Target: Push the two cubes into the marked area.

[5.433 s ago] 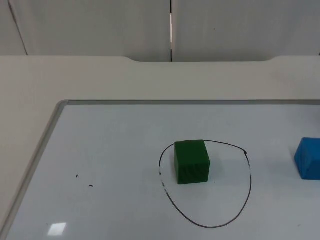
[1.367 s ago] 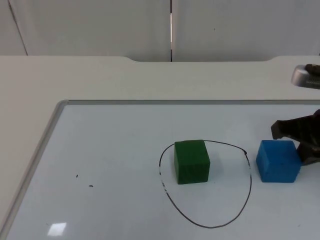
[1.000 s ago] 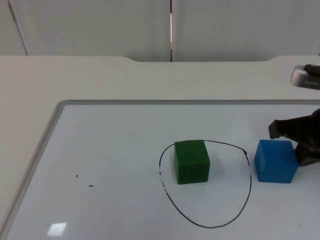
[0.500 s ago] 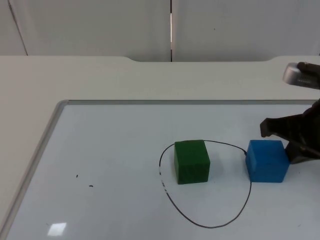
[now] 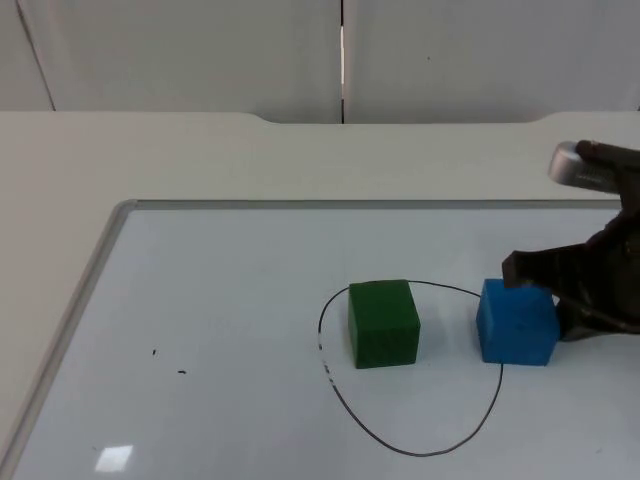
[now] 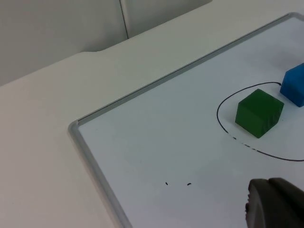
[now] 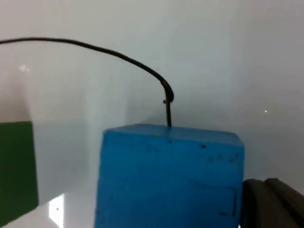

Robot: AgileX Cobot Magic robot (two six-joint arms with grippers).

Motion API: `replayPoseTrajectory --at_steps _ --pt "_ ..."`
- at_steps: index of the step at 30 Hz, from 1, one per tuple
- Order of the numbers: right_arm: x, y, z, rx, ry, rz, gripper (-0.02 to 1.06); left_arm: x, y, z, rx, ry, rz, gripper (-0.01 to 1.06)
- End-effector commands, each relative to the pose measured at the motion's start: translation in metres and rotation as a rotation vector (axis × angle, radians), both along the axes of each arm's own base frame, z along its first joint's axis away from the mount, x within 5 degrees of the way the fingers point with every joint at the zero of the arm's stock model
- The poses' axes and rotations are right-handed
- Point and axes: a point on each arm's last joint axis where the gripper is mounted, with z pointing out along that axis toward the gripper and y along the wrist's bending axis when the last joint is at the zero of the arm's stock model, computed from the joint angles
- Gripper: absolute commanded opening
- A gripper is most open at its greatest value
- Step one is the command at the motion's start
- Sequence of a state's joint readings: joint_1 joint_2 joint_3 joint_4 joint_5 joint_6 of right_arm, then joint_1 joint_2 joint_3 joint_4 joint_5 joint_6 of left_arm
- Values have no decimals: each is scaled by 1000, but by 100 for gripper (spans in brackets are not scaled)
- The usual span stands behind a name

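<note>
A green cube (image 5: 384, 323) (image 6: 259, 113) sits inside the upper left of a hand-drawn black oval (image 5: 420, 453) on the whiteboard. A blue cube (image 5: 516, 321) (image 7: 168, 175) stands across the oval's right line (image 7: 118, 56), level with the green one. My right gripper (image 5: 545, 297) is closed and pressed against the blue cube's right side. The green cube (image 7: 16, 166) lies beyond it in the right wrist view. My left gripper (image 6: 278, 204) waits off to the left, above the board.
The whiteboard's grey frame (image 5: 100, 250) runs along the left and the back. Two small black marks (image 5: 154, 352) sit on the board to the left. Beyond the board is bare table, then the grey partition wall.
My right gripper has come in from the right and slid the blue cube leftward onto the oval's right line. The green cube has stayed put.
</note>
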State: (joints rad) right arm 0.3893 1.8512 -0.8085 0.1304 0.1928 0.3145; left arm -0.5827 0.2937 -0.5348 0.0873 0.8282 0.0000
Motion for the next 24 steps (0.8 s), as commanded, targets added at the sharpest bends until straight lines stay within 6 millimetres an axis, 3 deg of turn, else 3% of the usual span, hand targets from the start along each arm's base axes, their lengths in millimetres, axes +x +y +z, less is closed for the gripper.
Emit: replayPoseTrajectory --at_steps 1,6,16,24 --pt "1 3 -3 6 -11 0 0 -1 0 -1 -12 8 4 0" --pt "5 4 -8 2 -2 0 0 -1 0 -1 -12 8 4 0" --pt "14 42 1 29 -53 89 0 -1 0 -1 -9 9 5 0" --pt "14 43 2 29 -44 88 0 -1 0 -1 -9 9 5 0"
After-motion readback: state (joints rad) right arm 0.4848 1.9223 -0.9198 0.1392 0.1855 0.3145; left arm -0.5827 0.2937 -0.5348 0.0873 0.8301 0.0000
